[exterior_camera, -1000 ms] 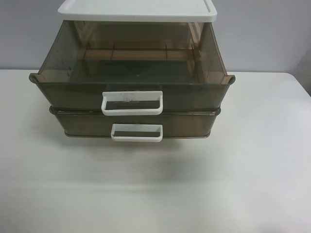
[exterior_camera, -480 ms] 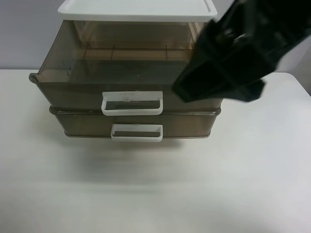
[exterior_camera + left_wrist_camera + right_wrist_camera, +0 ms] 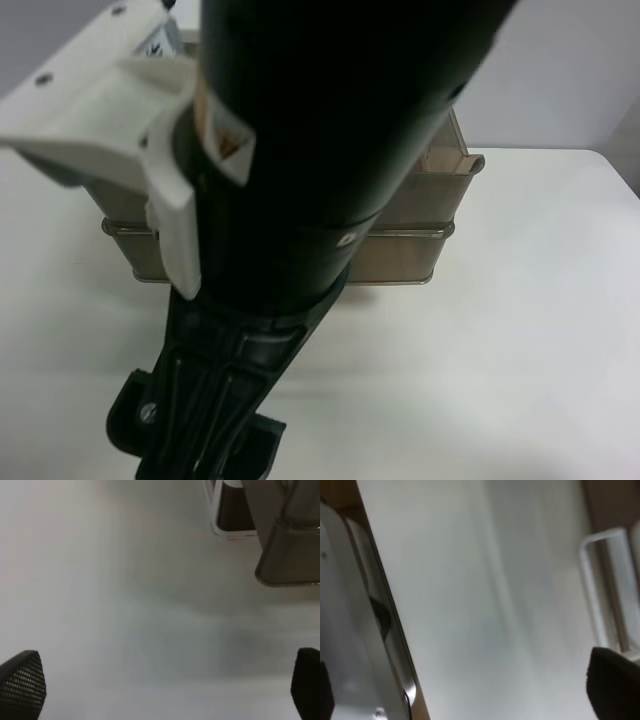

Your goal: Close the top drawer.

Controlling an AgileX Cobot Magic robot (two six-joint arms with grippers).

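Observation:
In the exterior high view a black arm [image 3: 300, 150] with a white bracket stands close to the camera and hides most of the drawer unit. Only the right end and a bit of the left end of the open top drawer [image 3: 452, 165] show, with the lower drawer [image 3: 400, 255] beneath it. Both handles are hidden there. My left gripper [image 3: 162, 690] is open above the white table, short of a brown drawer corner [image 3: 287, 555] and a white loop handle [image 3: 225, 510]. My right gripper [image 3: 470, 690] looks open in a blurred view with a white loop handle [image 3: 600, 590] ahead. I cannot tell which drawer either handle belongs to.
The unit stands on a white table [image 3: 530, 330] against a grey wall. The arm's dark wrist end [image 3: 190, 430] hangs low over the table's front left in the exterior high view. A grey-white curved part [image 3: 350, 630] shows at one side of the right wrist view.
The black arm came in from the exterior high view's right and swung across in front of the camera, covering the drawer fronts and both handles. The top drawer still stands pulled out.

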